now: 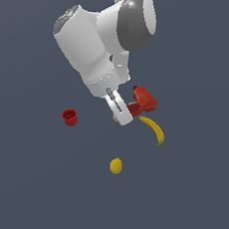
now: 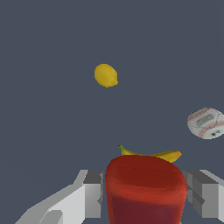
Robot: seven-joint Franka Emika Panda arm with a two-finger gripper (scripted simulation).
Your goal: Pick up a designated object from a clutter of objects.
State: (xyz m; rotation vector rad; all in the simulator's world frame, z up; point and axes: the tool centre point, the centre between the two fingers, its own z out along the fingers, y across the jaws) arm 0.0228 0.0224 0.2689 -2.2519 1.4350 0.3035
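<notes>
The designated object, a red drill-like tool (image 1: 145,100) (image 2: 145,192), sits between the fingers of my gripper (image 1: 130,112) (image 2: 145,199). In the wrist view its bulbous red body nearly fills the gap, and the grey fingers (image 2: 94,197) stand open at both of its sides. The rest of the clutter lies around it. A yellow banana (image 1: 155,131) (image 2: 168,155) lies just behind the tool in the wrist view. A yellow lemon (image 1: 116,166) (image 2: 106,75) lies farther off. The tool's handle is hidden in the wrist view.
A small red cup (image 1: 70,117) stands apart toward the exterior view's left. A whitish ball with red stitching (image 2: 206,123) shows clearly only in the wrist view. The floor is plain dark grey-blue. My white arm (image 1: 88,48) comes down from above.
</notes>
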